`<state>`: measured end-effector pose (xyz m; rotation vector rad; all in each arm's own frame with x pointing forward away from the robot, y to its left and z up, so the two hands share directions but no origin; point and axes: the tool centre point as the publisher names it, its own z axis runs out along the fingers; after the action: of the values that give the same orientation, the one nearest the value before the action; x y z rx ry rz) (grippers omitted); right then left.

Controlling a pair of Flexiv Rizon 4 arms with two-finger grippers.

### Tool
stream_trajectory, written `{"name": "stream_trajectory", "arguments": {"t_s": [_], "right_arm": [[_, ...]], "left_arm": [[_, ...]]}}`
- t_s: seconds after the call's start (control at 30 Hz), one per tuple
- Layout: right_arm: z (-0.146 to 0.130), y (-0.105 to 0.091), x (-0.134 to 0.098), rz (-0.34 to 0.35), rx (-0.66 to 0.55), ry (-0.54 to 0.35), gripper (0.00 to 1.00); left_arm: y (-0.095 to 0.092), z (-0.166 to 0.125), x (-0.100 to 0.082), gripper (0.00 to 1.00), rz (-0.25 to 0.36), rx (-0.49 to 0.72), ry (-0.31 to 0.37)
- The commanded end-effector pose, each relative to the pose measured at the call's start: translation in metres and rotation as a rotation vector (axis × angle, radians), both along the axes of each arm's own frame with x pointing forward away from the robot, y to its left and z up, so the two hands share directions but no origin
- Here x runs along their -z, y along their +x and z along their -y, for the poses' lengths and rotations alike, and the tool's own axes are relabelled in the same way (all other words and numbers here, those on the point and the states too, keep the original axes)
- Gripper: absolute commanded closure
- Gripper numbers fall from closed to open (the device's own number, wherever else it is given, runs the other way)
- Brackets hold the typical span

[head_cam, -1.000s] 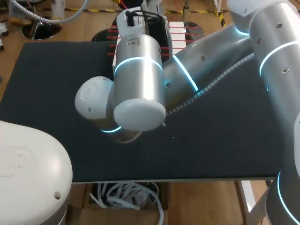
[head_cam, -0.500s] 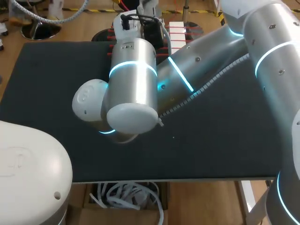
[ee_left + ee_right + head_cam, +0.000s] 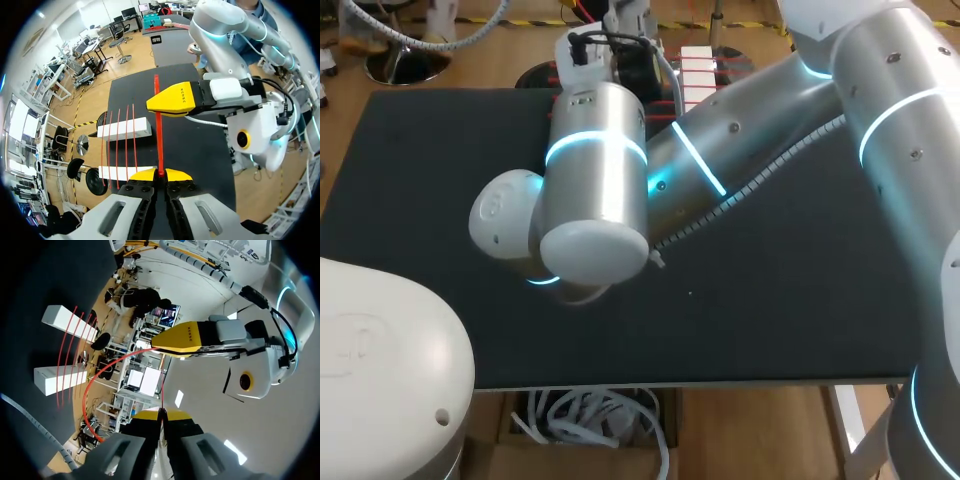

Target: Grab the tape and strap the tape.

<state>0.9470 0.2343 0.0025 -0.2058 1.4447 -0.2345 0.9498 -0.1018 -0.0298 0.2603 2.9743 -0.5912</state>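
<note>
Wrist cams only: left gripper [image 3: 160, 174] & right gripper [image 3: 161, 414] each pinched tight on red tape [image 3: 159, 137]; in head view, hidden behind right arm [image 3: 595, 170].

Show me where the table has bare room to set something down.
Free: the black mat left of the right arm, and the strip along its near edge. Crowded: the far middle, around the white blocks and red tape.

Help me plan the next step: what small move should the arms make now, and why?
Probably ease the right gripper on slowly while the left gripper holds still, so the red strap bends into a loop. Both look shut on that one strap, away from the white blocks.
</note>
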Motion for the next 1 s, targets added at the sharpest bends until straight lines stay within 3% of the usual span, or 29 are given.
{"name": "stream_trajectory", "arguments": {"t_s": [0.03,1.0], "right_arm": [[-0.0037,-0.0001,-0.0004,0.002,0.002,-0.007,1.0],[-0.0122,0.0002,0.0007,0.005,-0.009,-0.018,1.0]], "left_arm": [[0.0001,-0.0001,-0.0009,1.0,-0.002,-0.001,0.004],[0.0001,-0.0001,-0.0009,1.0,-0.002,-0.001,0.004]]}}
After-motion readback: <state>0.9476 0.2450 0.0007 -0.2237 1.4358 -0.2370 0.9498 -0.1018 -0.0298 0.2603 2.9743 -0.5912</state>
